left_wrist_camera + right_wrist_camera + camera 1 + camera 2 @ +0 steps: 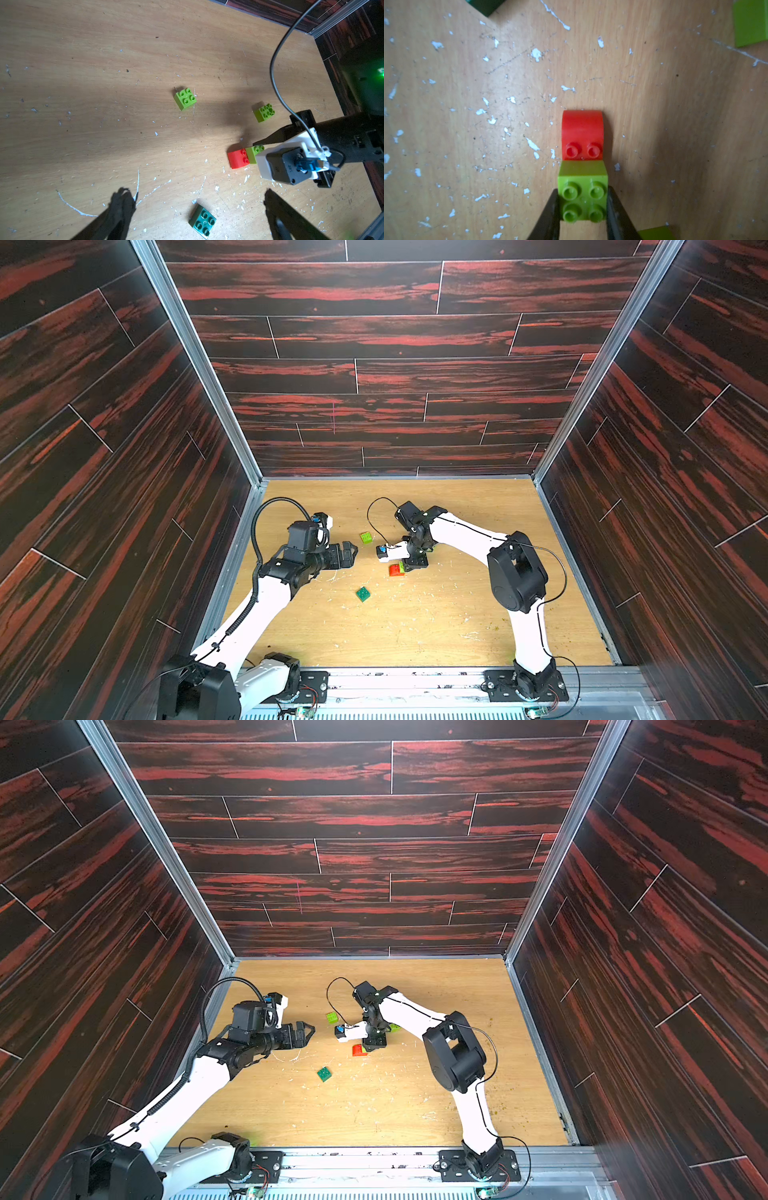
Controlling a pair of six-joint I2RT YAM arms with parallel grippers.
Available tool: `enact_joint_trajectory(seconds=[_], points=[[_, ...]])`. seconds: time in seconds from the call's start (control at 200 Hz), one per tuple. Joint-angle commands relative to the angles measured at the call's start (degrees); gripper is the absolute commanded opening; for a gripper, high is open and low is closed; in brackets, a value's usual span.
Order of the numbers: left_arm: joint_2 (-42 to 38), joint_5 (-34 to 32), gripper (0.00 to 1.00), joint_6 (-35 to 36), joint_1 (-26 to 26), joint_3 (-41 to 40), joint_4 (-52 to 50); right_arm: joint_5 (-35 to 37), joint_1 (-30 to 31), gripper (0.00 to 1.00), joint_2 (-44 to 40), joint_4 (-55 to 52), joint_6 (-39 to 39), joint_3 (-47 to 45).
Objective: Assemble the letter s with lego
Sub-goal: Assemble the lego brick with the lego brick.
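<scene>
Right gripper (583, 204) pinched the lime brick (582, 187), judged light, rigid, slick, by its flat sides; left gripper (196, 194) gaped empty.

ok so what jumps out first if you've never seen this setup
Near the middle of the scuffed wooden table, the right gripper is shut on a lime green brick set right against a red brick. The left gripper hangs open across from it, with a dark green brick lying alone nearer the robot's base.
</scene>
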Motion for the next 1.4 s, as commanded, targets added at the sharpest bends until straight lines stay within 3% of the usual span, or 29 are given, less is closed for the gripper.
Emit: enact_joint_trajectory(seconds=[0.0, 1.258, 1.393], points=[[0.1, 0.6, 1.0, 1.2, -0.2, 0.7, -1.7, 2.0, -0.4, 0.08, 2.0, -3.5, -0.6, 0.5], [-2.1, -1.6, 1.0, 0.2, -0.1, 0.8, -1.8, 1.9, 1.1, 0.07, 7.4, -4.6, 1.5, 2.7], [-1.9, -1.8, 1.0, 0.2, -0.2, 0.7, -1.7, 1.1, 1.4, 0.13, 5.1, -4.0, 1.4, 3.1]])
